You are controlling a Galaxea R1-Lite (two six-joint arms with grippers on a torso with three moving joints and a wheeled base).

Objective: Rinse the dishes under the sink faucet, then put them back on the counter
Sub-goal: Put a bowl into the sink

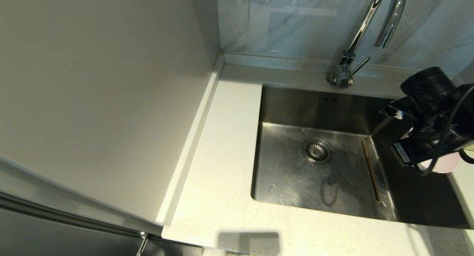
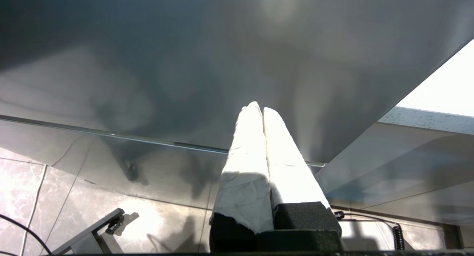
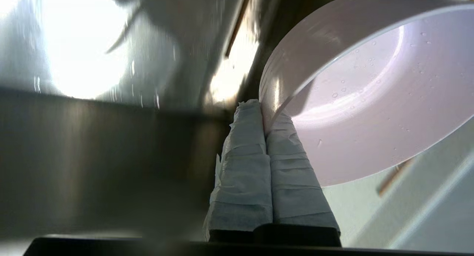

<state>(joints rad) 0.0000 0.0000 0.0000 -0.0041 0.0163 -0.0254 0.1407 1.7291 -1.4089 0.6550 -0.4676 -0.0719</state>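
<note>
Both right gripper (image 3: 263,111) fingers pinch the wet pink bowl (image 3: 370,97) rim, seemingly over the sink's (image 1: 292,108) right edge.

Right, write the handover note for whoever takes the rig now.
Right pincer: shut on the rim of the pink bowl, at the sink's right edge; the bowl is wet with droplets.
Left pincer: shut, empty, parked away from the sink.
One chopstick lies on the sink floor near the right wall. Faucet: no water seen running.
Done, apparently: pink bowl rinsed.
Left: set it on the counter, then retrieve the chopstick. The green bowl is barely in view; its state is unclear.
</note>
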